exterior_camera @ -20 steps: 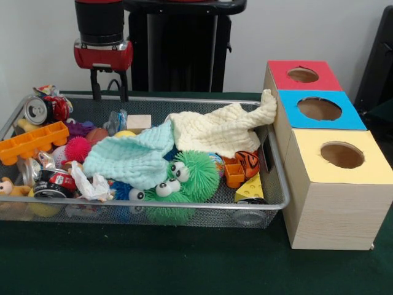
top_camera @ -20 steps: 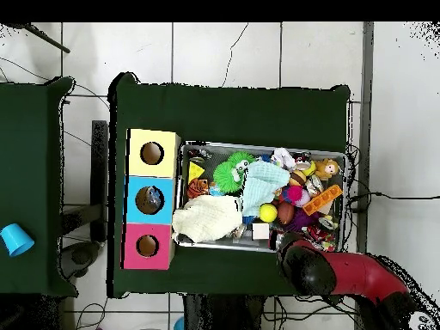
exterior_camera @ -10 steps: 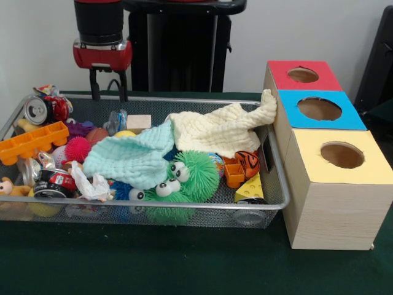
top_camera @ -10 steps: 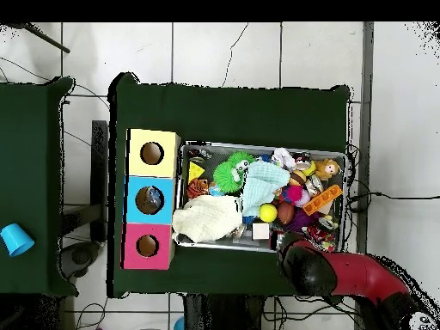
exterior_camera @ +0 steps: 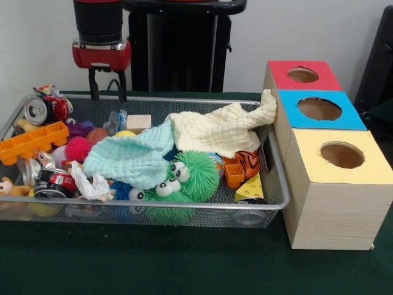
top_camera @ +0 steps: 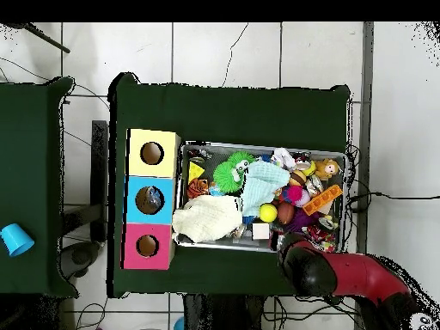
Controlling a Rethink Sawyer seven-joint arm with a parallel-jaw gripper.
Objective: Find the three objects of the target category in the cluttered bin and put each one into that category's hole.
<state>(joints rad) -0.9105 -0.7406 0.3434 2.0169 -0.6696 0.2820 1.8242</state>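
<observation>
A wire mesh bin is packed with toys. A cream cloth drapes over its right end against the box, and a mint cloth covers the middle. Around them lie green fuzzy balls with eyes, an orange brick, a can, a pink spiky ball, a wooden block and a yellow cheese wedge. The box beside the bin has a red hole, a blue hole and a yellow hole. My gripper hangs open and empty above the bin's far left rim.
In the overhead view the arm's head covers the bin's corner nearest the base. A blue cup stands on a separate table at the left. The box sits tight against the bin's left side.
The gripper is still above the bin's rim. Nothing in the bin has moved.
</observation>
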